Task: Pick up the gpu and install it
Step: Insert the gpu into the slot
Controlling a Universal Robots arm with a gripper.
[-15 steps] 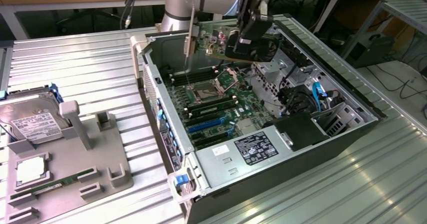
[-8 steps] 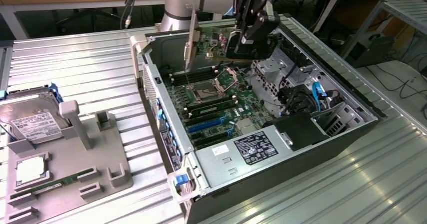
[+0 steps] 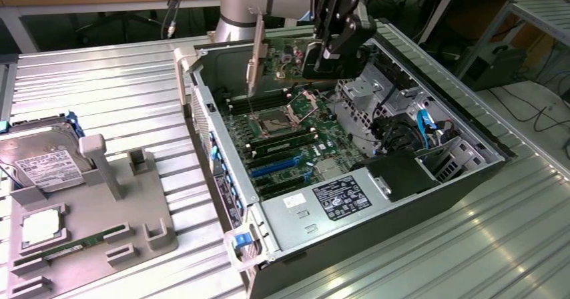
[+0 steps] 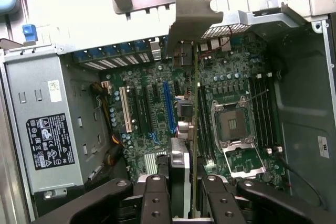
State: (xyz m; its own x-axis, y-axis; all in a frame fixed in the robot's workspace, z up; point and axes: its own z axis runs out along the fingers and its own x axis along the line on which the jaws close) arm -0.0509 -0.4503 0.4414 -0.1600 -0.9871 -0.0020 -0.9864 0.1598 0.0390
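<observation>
**Gpu gripped and held over the open case**

The gripper (image 3: 322, 65) is clenched on the gpu (image 3: 283, 59), grasping the card by one end of its board. The card stands upright on edge in the air over the far part of the case (image 3: 472, 135). Its silvery bracket (image 3: 256, 52) is at the end away from the gripper, toward the exterior view's left, and rises above the case wall. The card hangs clear of the board (image 3: 285, 142) and is not seated in any slot.

In the wrist view the gpu (image 4: 193, 14) is seen edge-on, a thin line running from between the two black fingers (image 4: 157, 198) out to the bracket. The gripper (image 4: 189, 195) has one finger on each face of the card. Beneath it lies the board (image 4: 152, 108), and the card's line falls between the blue slot (image 4: 169, 106) and the socket (image 4: 231, 124), closer to the slot.

In the exterior view the socket (image 3: 267, 120) sits open just below the held card, and the blue slot (image 3: 276, 165) is nearer the camera. The power supply (image 3: 343, 199) fills the near end of the case.

The case lies on its side on a ribbed metal table (image 3: 116, 85). Well apart from it, at the exterior view's left, is a grey tray (image 3: 116, 212) carrying a hard drive (image 3: 40, 162) and a RAM stick (image 3: 71, 245)
</observation>
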